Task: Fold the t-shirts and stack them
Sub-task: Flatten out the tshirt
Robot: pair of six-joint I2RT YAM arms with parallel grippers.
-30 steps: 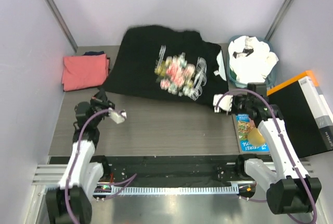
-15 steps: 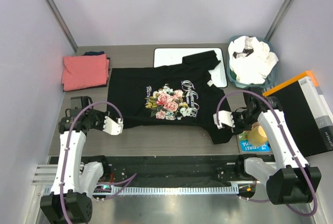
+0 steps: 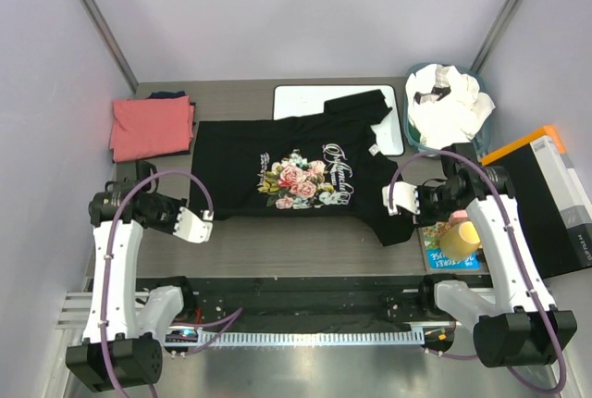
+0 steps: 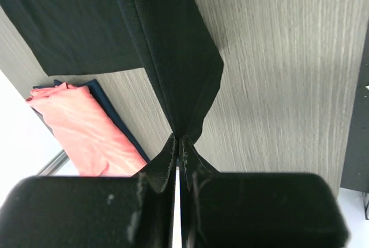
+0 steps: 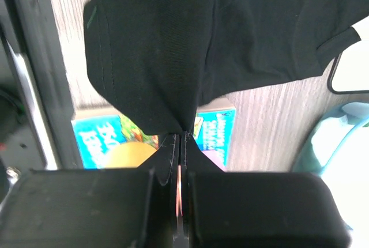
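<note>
Black rose-print tee spread on the bench, pinched at both near corners.

The black t-shirt (image 3: 305, 171), a soft matte knit with pink roses and white script, is laid flat on the grey wood-grain bench (image 3: 277, 241), its far edge overlapping a flat white black-rimmed board (image 3: 310, 102). The left claw (image 3: 205, 219) is clamped on the near-left corner, where the cloth is drawn to a point. The right claw (image 3: 393, 199) is clamped on the near-right corner. A folded coral-pink tee (image 3: 151, 128) is noted far left. Crumpled white tees (image 3: 449, 106) are heaped in a teal basket (image 3: 412, 139).
</note>
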